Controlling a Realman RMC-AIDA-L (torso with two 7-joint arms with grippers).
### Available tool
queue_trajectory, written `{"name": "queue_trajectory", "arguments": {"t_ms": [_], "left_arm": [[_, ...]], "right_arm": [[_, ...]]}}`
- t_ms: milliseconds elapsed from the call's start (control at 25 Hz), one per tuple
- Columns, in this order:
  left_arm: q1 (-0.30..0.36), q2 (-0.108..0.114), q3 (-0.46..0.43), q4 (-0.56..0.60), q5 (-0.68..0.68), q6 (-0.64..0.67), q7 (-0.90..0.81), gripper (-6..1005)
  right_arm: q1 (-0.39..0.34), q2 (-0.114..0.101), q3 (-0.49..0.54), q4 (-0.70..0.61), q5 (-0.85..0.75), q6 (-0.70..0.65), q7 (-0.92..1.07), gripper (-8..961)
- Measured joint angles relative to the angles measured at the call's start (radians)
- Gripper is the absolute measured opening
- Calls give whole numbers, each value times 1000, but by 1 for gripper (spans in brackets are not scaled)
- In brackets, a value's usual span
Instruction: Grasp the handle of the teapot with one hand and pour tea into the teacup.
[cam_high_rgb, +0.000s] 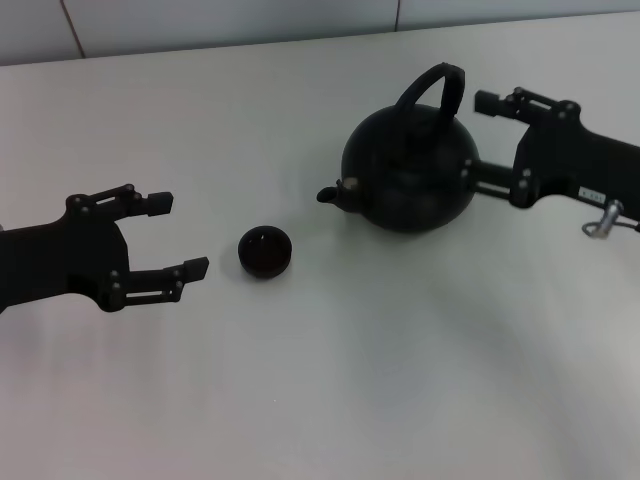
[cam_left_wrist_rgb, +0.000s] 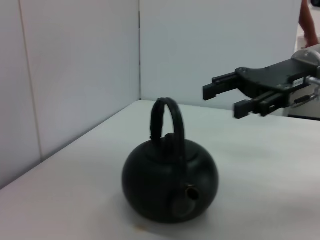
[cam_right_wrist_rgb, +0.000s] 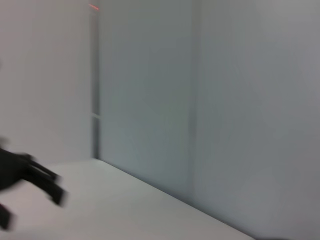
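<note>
On the white tabletop (cam_high_rgb: 330, 380), the right end effector (cam_high_rgb: 490, 135) hangs wide open at the teapot's (cam_high_rgb: 410, 170) three o'clock, beside rather than around the handle (cam_high_rgb: 432, 88), so closing now risks shoving the teapot toward the teacup (cam_high_rgb: 265, 250) at its eight o'clock.

A plain white table (cam_high_rgb: 330, 380) filled the head view from six o'clock up to nearly twelve, matte and unmarked. Along its twelve o'clock edge ran a pale wall (cam_high_rgb: 230, 20) split by thin dark seams. In the left wrist view, white partition panels (cam_left_wrist_rgb: 75, 75) met at a corner behind the tabletop. In the right wrist view, grey-white panels (cam_right_wrist_rgb: 225, 100) stood behind the table surface.
</note>
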Motion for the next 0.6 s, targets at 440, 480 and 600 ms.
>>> {"name": "queue_trajectory", "arguments": {"t_ms": [440, 480, 600], "left_arm": [[17, 4, -13, 7, -37, 105, 5, 863], [20, 5, -17, 8, -40, 120, 7, 863], [24, 6, -46, 10, -40, 168, 9, 863]], "right_arm": [[27, -14, 181, -52, -181, -451, 52, 743], [31, -17, 199, -55, -207, -476, 65, 743], [41, -20, 249, -52, -263, -543, 80, 743]]}}
